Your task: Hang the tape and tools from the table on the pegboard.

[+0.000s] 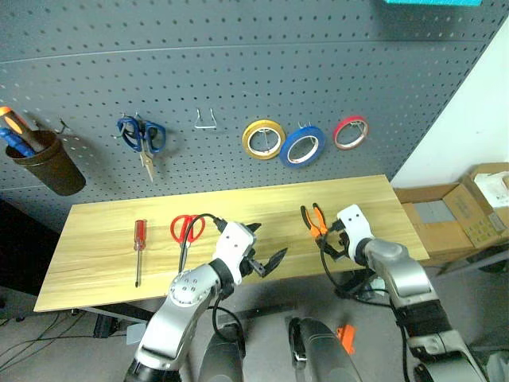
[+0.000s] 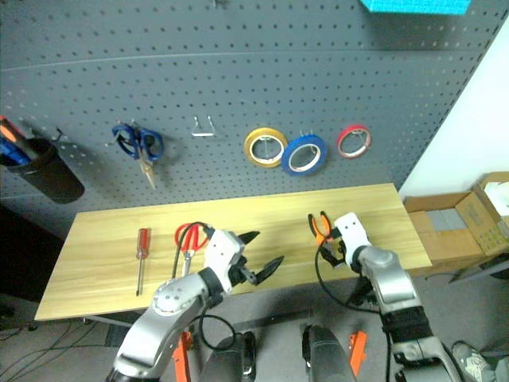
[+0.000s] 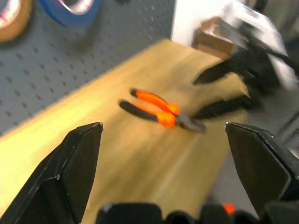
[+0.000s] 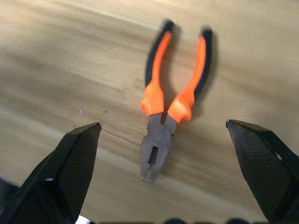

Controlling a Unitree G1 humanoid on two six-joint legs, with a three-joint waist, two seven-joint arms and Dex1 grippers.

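3 tools on table (image 1: 103, 263); 3 rolls on pegboard (image 1: 238, 64).

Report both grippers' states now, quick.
Left gripper: open, holding nothing, over the table's front edge.
Right gripper: open, holding nothing, just above the pliers.

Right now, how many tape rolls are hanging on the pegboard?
3, side by side on the pegboard above the table's right half: a yellow roll on the left, the blue tape in the middle, slightly overlapping the yellow one, and a thin red roll on the right.
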